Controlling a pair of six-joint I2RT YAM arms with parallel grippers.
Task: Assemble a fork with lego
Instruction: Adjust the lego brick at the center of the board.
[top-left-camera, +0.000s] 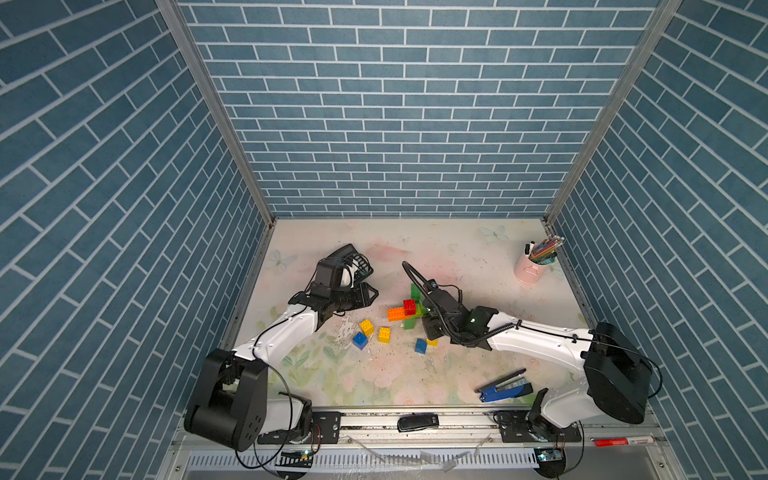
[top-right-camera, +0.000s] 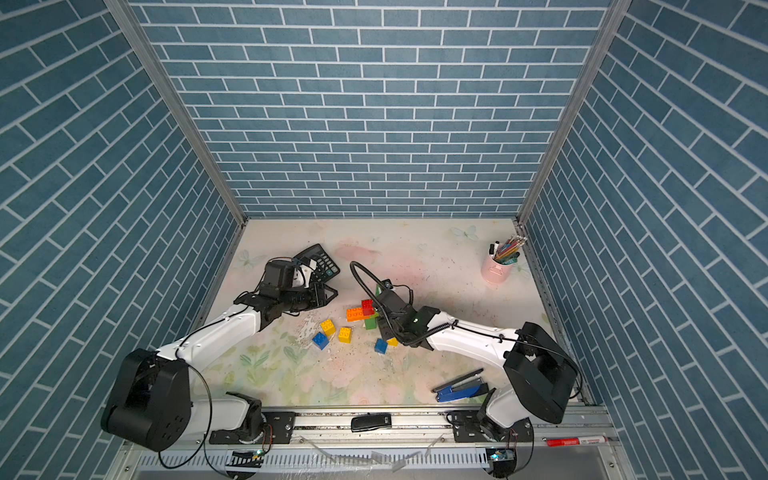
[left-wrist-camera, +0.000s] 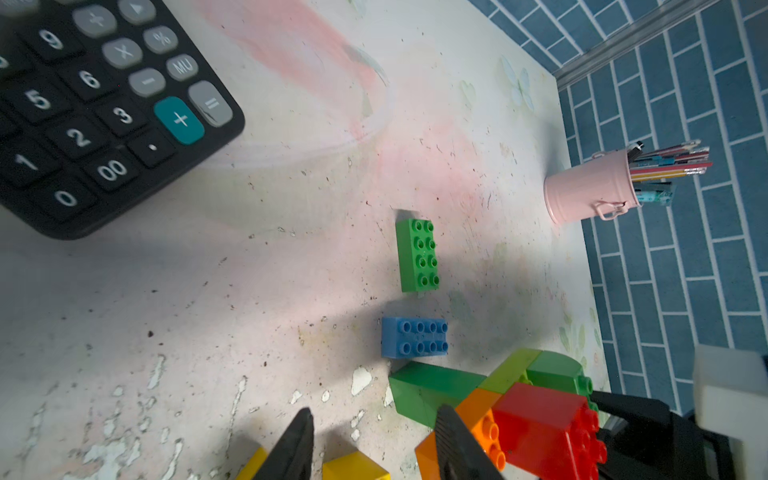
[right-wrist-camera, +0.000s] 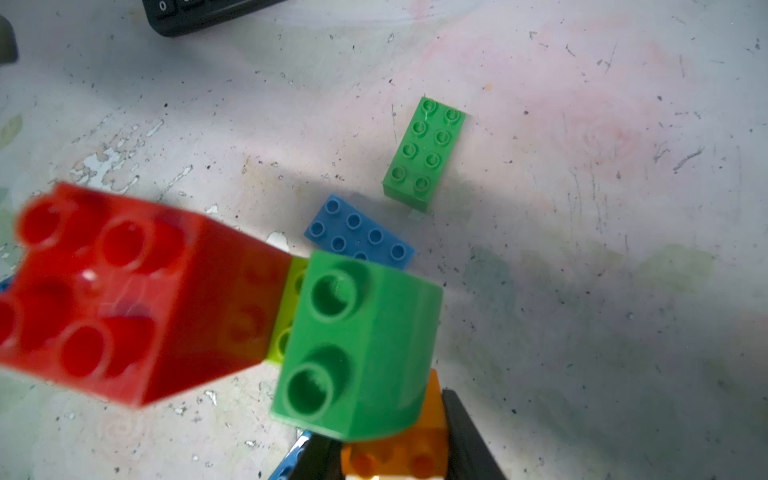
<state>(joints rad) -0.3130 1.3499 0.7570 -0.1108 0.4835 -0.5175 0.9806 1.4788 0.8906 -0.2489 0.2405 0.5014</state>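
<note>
My right gripper (right-wrist-camera: 392, 455) pinches the orange brick (right-wrist-camera: 424, 419) of the fork (right-wrist-camera: 361, 332) by its flat sides (likely light, stiff, slick plastic). My left gripper (left-wrist-camera: 376, 415) hangs half-open, empty, just beside it.

calculator (left-wrist-camera: 104, 116) keys 9, 6, 5, 3, 00, MU, %

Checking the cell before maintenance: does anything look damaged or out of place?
Yes. The floral table cover is worn: white flaked patches beside the loose yellow bricks. The blue stapler lies hinged open near the front edge. A red marker lies off the cover, on the front frame.
</note>
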